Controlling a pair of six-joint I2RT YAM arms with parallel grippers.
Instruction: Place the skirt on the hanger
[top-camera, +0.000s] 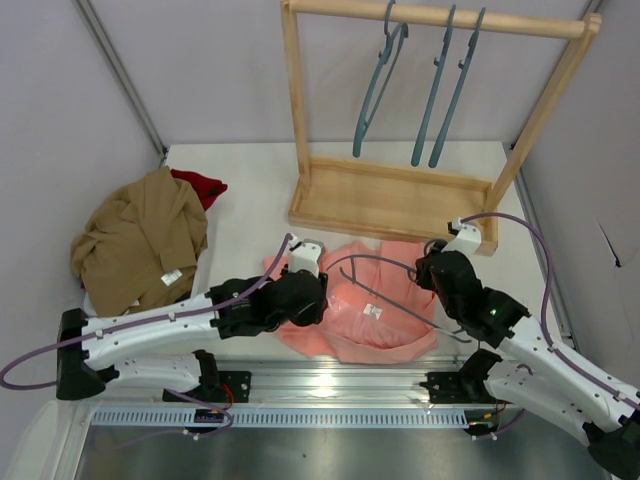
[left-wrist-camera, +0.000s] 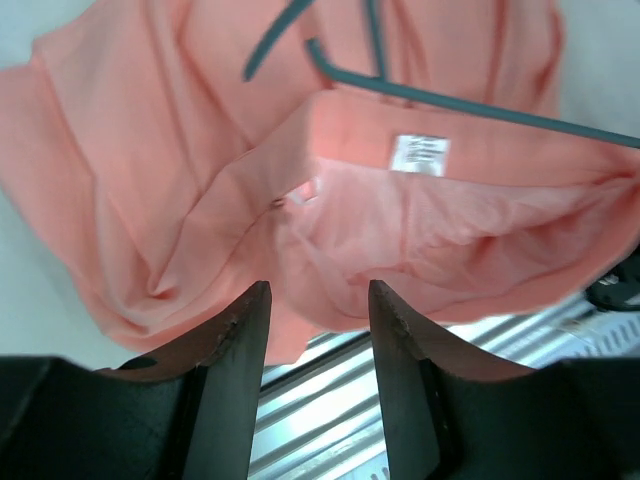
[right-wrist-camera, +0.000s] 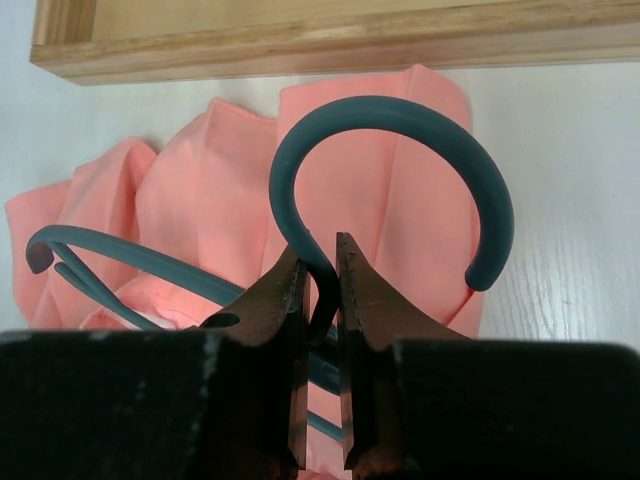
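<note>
Two weak spots deserve your attention. First, the left jaws stand partly apart with nothing between them, poised over the skirt (top-camera: 375, 312) just beside the near edge of the tabletop (top-camera: 250, 190). With no hold on the cloth, the waistband may well sag shut. In the left wrist view, the bar of the hanger (left-wrist-camera: 470, 103) seems to cross over the band just above the white label (left-wrist-camera: 420, 153), not inside it. If you lift now, the hanger will likely come away bare.

Second, the right jaws are pinched narrow on the neck of the hanger's hook, a thin round stem. It could swivel or slip as soon as the cloth's weight comes onto one shoulder. Some of the fabric also lies right at the near edge, so a careless drag could pull it off.

The skirt is a salmon-pink heap, soft and deeply creased. It sits at the middle of the near edge between the two arms, in front of the wooden rack (top-camera: 390, 195). Its waist opening faces the left jaws, showing a paler lining. Expect it to fold and slide, not to hold an opening by itself. The teal hanger is held above it by the right jaws.
</note>
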